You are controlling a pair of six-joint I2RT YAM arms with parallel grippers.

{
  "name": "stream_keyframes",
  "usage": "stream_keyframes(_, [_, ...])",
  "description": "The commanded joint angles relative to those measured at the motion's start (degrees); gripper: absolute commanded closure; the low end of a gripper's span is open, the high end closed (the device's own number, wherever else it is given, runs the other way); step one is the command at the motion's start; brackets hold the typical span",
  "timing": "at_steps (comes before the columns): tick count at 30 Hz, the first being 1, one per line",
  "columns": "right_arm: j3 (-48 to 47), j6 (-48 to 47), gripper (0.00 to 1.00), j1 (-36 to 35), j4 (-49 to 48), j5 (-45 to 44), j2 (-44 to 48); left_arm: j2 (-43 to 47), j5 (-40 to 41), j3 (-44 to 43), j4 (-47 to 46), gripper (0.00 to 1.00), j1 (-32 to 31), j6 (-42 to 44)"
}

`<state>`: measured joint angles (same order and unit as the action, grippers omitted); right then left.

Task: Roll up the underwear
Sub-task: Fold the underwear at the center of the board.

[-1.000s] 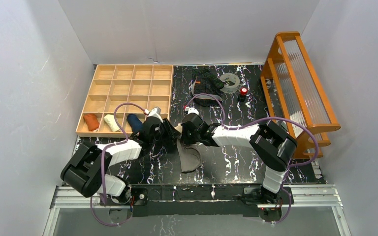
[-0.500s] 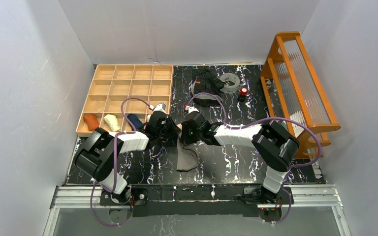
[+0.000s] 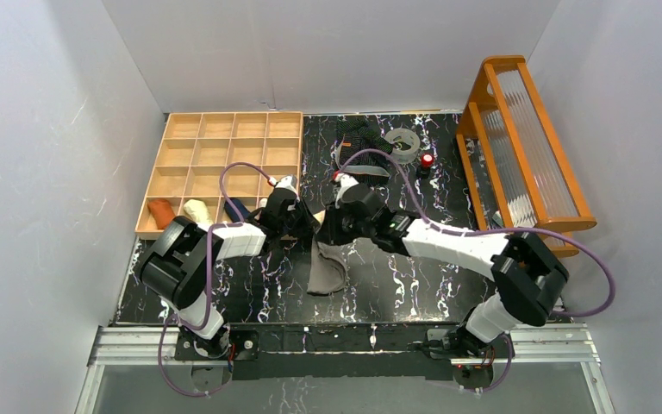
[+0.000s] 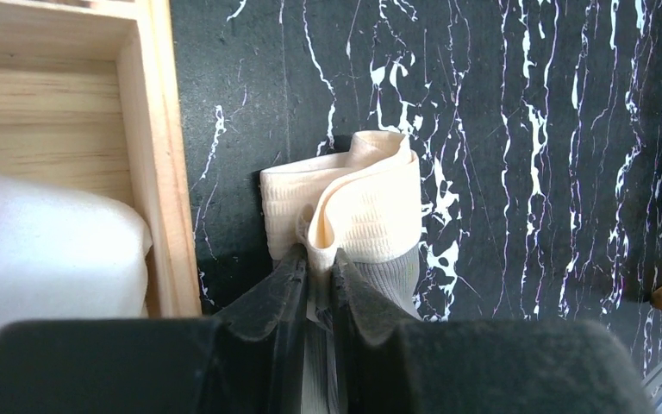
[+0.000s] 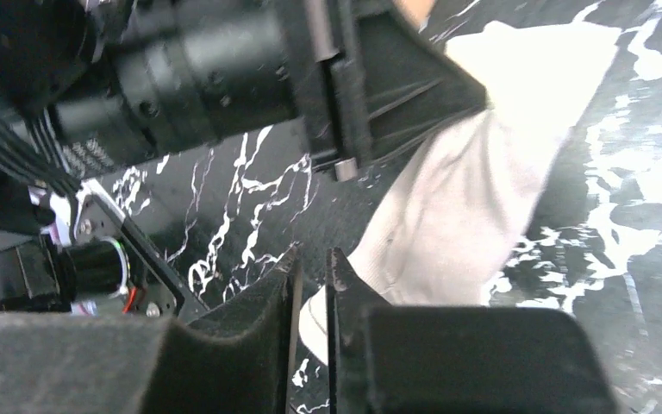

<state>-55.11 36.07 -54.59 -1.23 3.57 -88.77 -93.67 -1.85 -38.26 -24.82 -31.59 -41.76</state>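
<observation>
White walls (image 3: 336,52) box me in on three sides, plain and evenly lit, with faint scuffs on the left one. My tabletop (image 3: 396,289) is black with thin white marble veins. At its far left sits a pale wooden tray (image 3: 233,115), split into square compartments. Along the right side stands an orange wooden rack (image 3: 530,129) with ribbed clear panels, just beside the right wall. A metal rail (image 3: 552,341) runs across the near edge, with a grey surface (image 3: 336,392) below it.
</observation>
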Motion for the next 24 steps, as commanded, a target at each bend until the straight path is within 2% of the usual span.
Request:
stream_keyframes(1, [2.15, 1.06, 0.81, 4.72, 3.39, -1.97, 1.41, -0.82, -1.7, -1.2, 1.26, 0.92, 0.48, 2.39])
stream_keyframes(7, [2.03, 0.22, 0.98, 6.26, 2.76, 4.46, -3.52, 0.32, -3.03, -1.02, 1.31, 0.91, 0.44, 2.59])
stream_keyframes(13, [0.97, -0.59, 0.99, 4.46, 0.16, 8.58, -9.13, 0.08, -4.19, -2.34, 2.16, 0.9, 0.4, 3.54])
stream_keyframes(20, [-1.77, 1.07, 0.99, 1.49, 3.7, 1.89, -15.92, -1.15, -6.16, -3.52, 1.75, 0.84, 0.39, 3.09])
stream_keyframes(21, [-1.52, 1.91, 0.99, 1.45, 4.3, 0.02, -15.95, -1.27, -6.65, -3.69, 1.82, 0.81, 0.39, 3.03])
stream_keyframes(23, [-0.23, 3.14, 0.99, 1.41, 4.23, -2.35, -15.15, -1.14, -7.51, -4.35, 2.81, 0.65, 0.39, 3.29])
stream_keyframes(24, [0.48, 3.8, 0.99, 1.46, 3.99, -2.96, -14.47, -0.86, -7.66, -4.7, 3.41, 0.6, 0.39, 3.54])
